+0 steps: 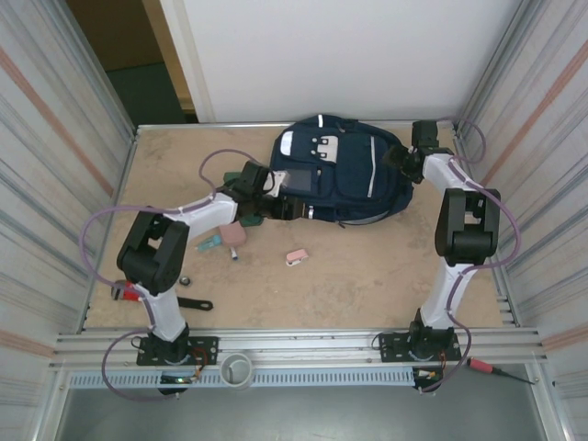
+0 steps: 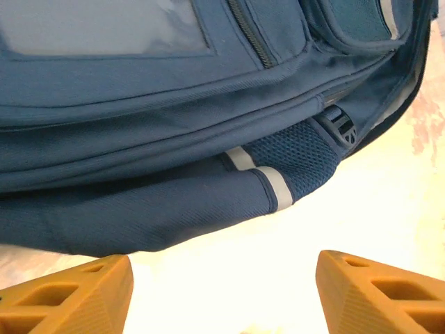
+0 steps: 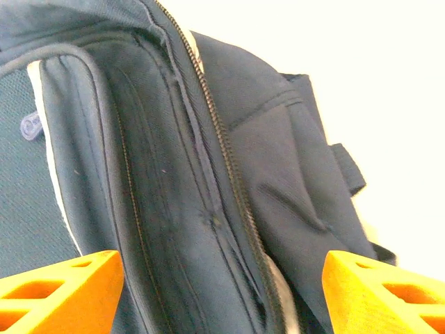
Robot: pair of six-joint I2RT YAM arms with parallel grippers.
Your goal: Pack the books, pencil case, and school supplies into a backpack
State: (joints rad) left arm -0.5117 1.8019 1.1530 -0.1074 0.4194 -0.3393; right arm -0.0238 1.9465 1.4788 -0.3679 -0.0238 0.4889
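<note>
while the backpack (image 1: 344,170) is lying flat by the far edge of the worktop (image 1: 367,276), right of its middle, the left gripper (image 2: 222,268) is hovering spread at the bag's near-left side, pinching nothing. the right gripper (image 3: 222,275) is standing equally wide over the zip (image 3: 226,174) on the bag's right side, also gripping nothing. soft, slumping cloth like this is probably going to bunch and slide, so the stiffer seam beside the zip, or the mesh-padded strap (image 2: 295,163), is looking like the surer hold.
</note>
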